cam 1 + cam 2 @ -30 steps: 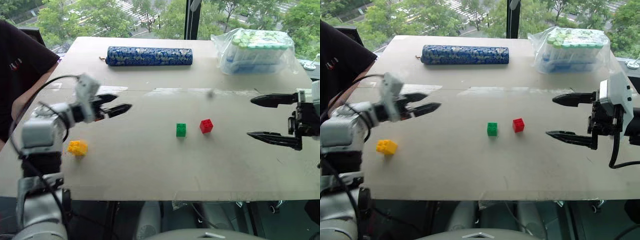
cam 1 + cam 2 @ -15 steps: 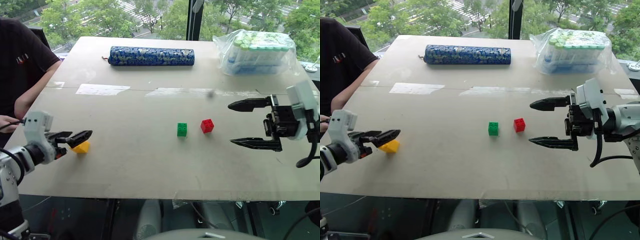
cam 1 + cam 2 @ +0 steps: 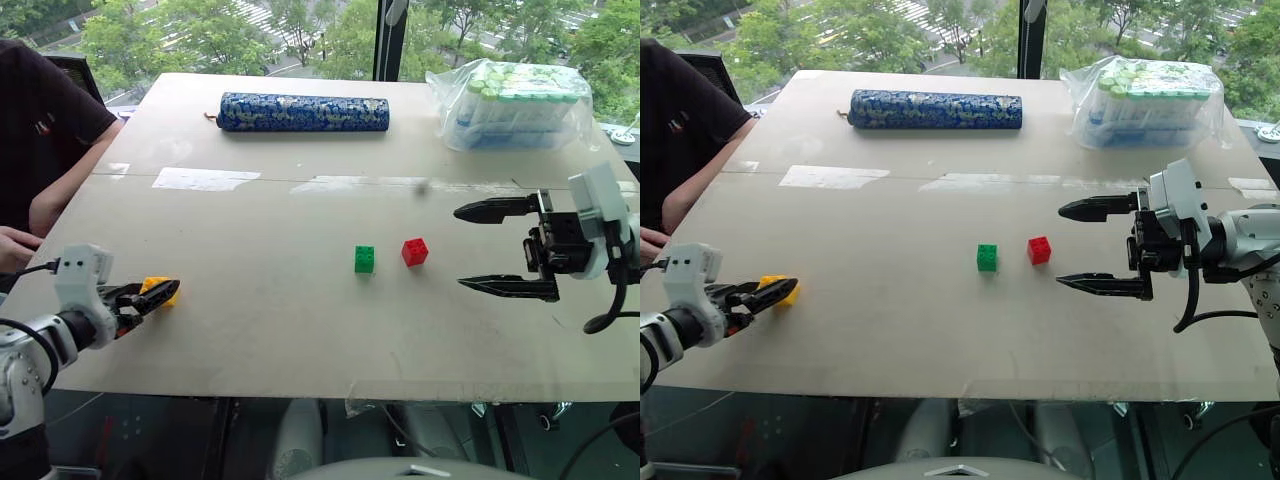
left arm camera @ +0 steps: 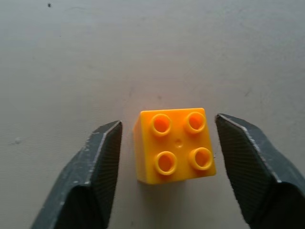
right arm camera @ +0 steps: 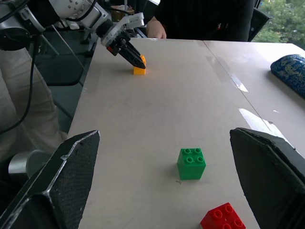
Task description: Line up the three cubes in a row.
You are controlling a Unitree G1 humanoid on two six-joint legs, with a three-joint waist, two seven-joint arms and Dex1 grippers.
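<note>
Left eye view first: a clear plastic bag (image 3: pixel 438 88) sits at the far right corner of the table (image 3: pixel 270 340), and inside it lies a stack of packed items (image 3: pixel 515 85) with pale green and white round tops over a blue band; what they are I cannot tell. A long blue patterned roll (image 3: pixel 302 112) lies across the far middle of the table, well apart from the bag. The left gripper (image 3: pixel 165 292) is low at the near left edge, angled down and forward, its tips at the yellow brick (image 4: pixel 175 145). In the left wrist view its two black fingers (image 4: pixel 102 157) stand on either side of that brick, studs up, with a narrow gap on each side, so the pincer is spread around the brick and not pinching it. The brick rests on the table. The right gripper (image 3: pixel 458 248) hangs above the table on the right, pointing left and nearly level, its fingers spread wide with nothing between them. The red brick (image 3: pixel 414 251) sits near its tips, and the green brick (image 3: pixel 364 259) is just beside the red one on the left. Both are near the table's middle, well apart from the yellow brick. A person in a dark shirt (image 3: pixel 40 130) sits at the left edge, one hand (image 3: pixel 15 245) near the left arm.
</note>
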